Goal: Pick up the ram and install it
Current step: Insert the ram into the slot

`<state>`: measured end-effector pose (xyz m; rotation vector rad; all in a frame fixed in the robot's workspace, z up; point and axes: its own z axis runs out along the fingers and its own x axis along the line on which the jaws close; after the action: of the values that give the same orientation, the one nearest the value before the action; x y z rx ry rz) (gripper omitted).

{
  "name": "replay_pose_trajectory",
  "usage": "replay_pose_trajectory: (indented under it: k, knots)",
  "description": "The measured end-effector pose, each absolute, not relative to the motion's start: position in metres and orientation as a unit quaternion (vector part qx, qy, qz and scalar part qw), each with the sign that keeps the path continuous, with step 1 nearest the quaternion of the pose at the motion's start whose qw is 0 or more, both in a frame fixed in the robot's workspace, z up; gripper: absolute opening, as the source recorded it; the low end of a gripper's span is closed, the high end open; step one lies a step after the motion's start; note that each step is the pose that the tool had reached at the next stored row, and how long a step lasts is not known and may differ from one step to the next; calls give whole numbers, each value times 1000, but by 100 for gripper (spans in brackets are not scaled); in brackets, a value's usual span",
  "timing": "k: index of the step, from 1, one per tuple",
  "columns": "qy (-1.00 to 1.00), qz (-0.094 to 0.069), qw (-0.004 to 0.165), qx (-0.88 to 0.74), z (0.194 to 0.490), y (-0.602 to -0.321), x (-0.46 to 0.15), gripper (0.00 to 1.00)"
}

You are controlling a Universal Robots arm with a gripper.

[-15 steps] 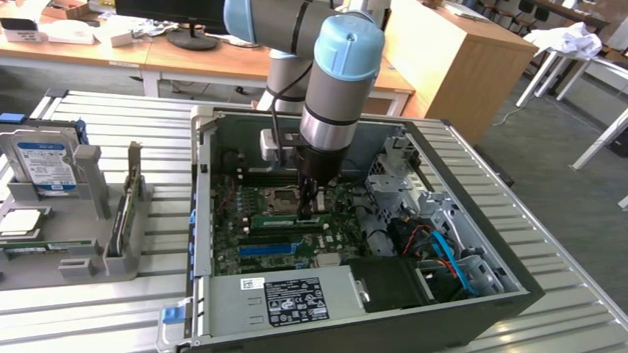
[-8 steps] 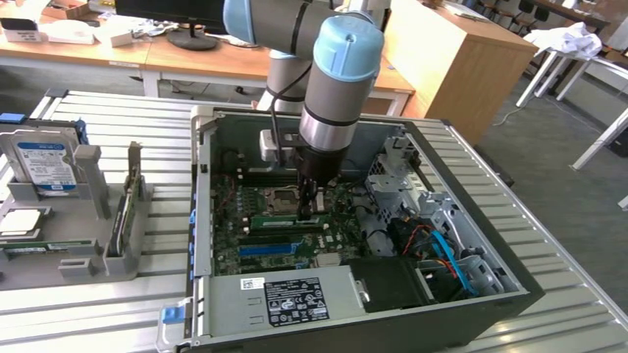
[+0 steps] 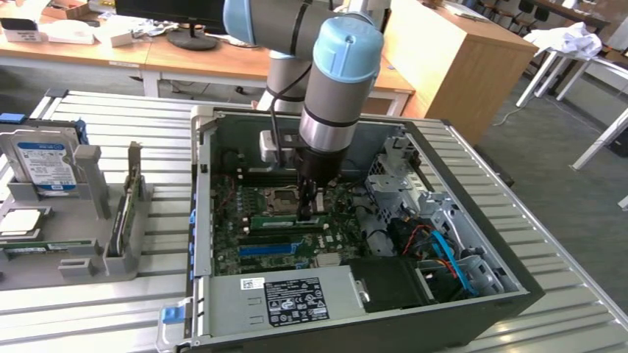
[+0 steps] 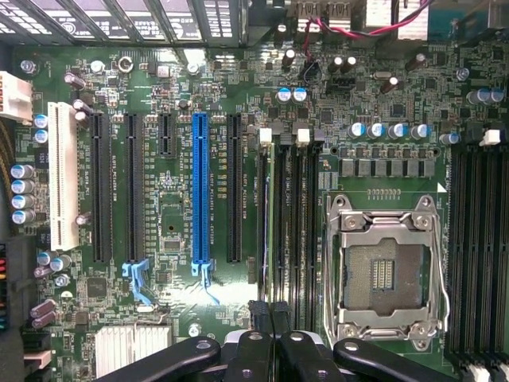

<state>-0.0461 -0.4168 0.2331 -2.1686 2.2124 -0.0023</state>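
Note:
The ram [image 3: 279, 218] is a thin green stick standing on edge along a memory slot of the motherboard [image 3: 245, 243], inside the open computer case [image 3: 201, 220]. My gripper [image 3: 312, 213] reaches straight down into the case and sits at the stick's end nearer the exterior view's right. In the wrist view the ram [image 4: 276, 215] shows edge-on as a thin line running away from my gripper [image 4: 270, 314], among the black memory slots [image 4: 306, 223]. The two black fingertips [image 4: 258, 318] stand close together on its near end. Whether the stick is fully seated I cannot tell.
An empty CPU socket [image 4: 386, 270] lies beside the memory slots, and a long blue slot [image 4: 200, 191] is on the other side. A grey parts holder [image 3: 88, 243] at the exterior view's left carries a blue-labelled hard drive [image 3: 44, 165]. The power supply [image 3: 284, 298] is along the case's edge nearest the exterior camera.

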Motion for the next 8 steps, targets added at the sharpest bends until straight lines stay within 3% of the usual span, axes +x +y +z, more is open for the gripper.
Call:
replay_pose_trajectory:
  k: [8]
  knots:
    - [714, -1, 22, -700, 233, -417, -46, 12]
